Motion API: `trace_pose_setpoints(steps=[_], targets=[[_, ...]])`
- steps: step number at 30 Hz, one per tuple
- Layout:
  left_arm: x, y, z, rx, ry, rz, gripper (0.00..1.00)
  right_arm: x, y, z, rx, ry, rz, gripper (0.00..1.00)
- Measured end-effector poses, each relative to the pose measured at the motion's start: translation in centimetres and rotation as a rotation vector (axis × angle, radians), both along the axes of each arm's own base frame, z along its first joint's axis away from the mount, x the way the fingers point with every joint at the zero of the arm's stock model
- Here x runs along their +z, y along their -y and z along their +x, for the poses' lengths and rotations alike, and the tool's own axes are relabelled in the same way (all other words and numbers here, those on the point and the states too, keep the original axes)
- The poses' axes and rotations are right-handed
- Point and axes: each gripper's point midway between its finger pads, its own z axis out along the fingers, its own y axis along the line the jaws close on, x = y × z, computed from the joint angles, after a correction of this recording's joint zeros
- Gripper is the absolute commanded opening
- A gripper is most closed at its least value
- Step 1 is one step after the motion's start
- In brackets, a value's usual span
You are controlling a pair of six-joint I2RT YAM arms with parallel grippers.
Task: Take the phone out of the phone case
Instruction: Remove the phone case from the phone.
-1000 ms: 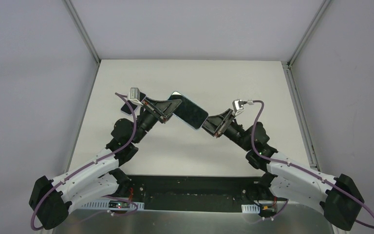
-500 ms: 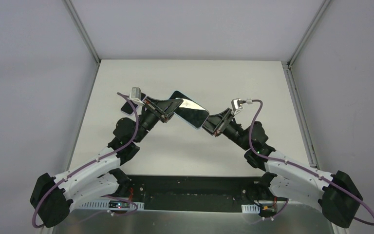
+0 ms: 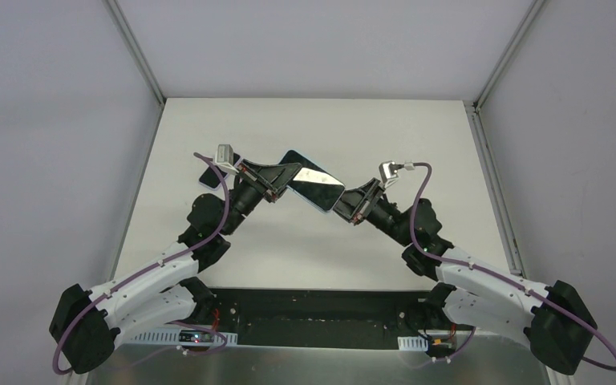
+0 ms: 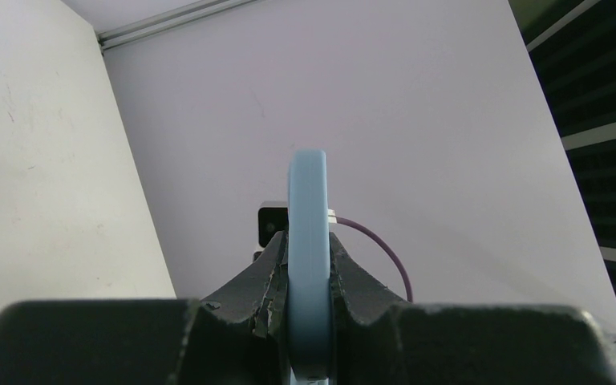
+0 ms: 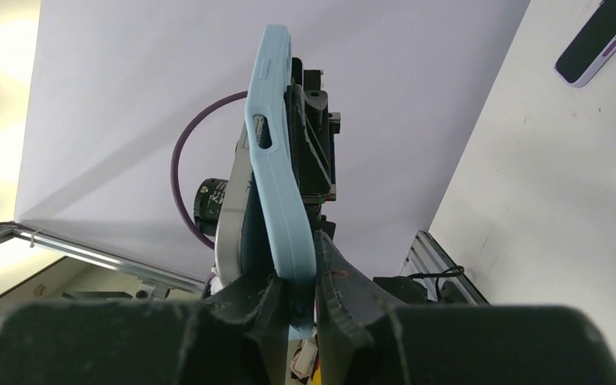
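The phone case [image 5: 277, 184], phone [image 3: 314, 183] inside, is held above the table [image 3: 417, 136], clamped at 9 o'clock by the left gripper [image 3: 286, 178] and at 4 o'clock by the right gripper [image 3: 342, 205]. A second phone [image 5: 601, 36] is shown plainly only from the right wrist, at 2 o'clock. The right grip was looser earlier.

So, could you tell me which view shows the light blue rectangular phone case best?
Top external: the light blue phone case shows nearly its full outline from above. Both wrist views show mostly its thin edge.
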Motion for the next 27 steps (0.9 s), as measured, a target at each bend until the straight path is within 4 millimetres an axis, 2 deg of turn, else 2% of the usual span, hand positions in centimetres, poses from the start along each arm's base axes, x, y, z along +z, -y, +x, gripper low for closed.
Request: trace_pose_setpoints(steps=[2, 4, 6, 12, 15, 16, 22, 27], targets=[[0.0, 0.0, 0.0, 0.000, 0.001, 0.001, 0.01, 0.0, 0.0, -0.2, 0.008, -0.001, -0.002, 0.21], [-0.1, 0.0, 0.0, 0.000, 0.000, 0.002, 0.00, 0.0, -0.1, -0.3, 0.014, -0.003, -0.006, 0.32], [-0.1, 0.0, -0.1, -0.002, 0.000, -0.003, 0.00, -0.2, -0.1, -0.4, 0.024, -0.010, -0.016, 0.36], [0.1, 0.1, -0.3, -0.007, 0.007, -0.009, 0.00, -0.3, -0.4, -0.8, 0.054, -0.018, -0.030, 0.19], [-0.2, 0.1, -0.2, -0.007, 0.005, -0.005, 0.01, -0.2, -0.4, -0.9, 0.062, -0.017, -0.029, 0.02], [-0.3, 0.1, -0.2, -0.005, 0.004, -0.003, 0.05, -0.2, -0.4, -0.9, 0.063, -0.017, -0.029, 0.00], [-0.4, 0.1, -0.2, -0.004, 0.003, -0.001, 0.26, 0.0, -0.2, -1.1, 0.062, -0.011, -0.029, 0.00], [-1.5, 0.4, -0.4, -0.013, 0.001, 0.029, 0.37, -0.2, 0.0, -1.7, 0.083, -0.021, -0.044, 0.00]])
